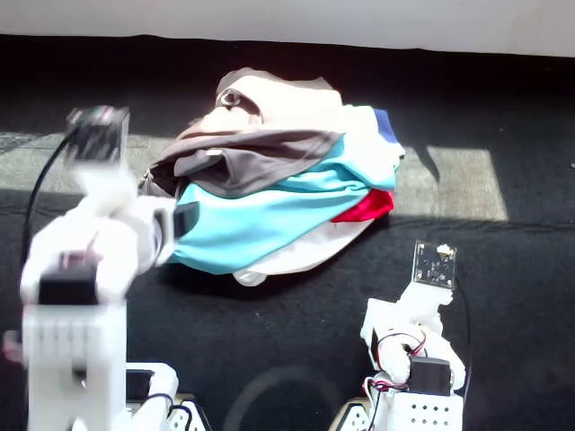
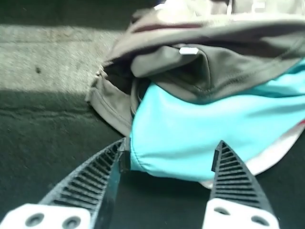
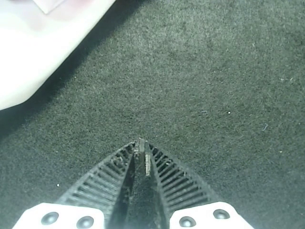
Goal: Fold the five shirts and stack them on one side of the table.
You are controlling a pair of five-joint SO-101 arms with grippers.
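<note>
Black mat (image 1: 296,314), turquoise shirt (image 2: 190,138) edge btwn spread left fingers (image 2: 95,179)

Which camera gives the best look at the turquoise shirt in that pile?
The high view: the turquoise shirt lies spread across the pile's front, partly under a brown shirt. The left wrist view shows its near edge before the open left gripper. The right wrist view faces dark tabletop.

The pile of shirts (image 1: 278,171) lies on the tabletop (image 1: 269,359), centred toward 12 o'clock. The left gripper (image 2: 173,143) sits at the pile's 8 o'clock edge, fingers (image 2: 95,176) spread, with a shirt's hem between their tips. The right gripper (image 3: 142,141) is at the pile's 5 o'clock, well apart, fingers together over the tabletop.
</note>
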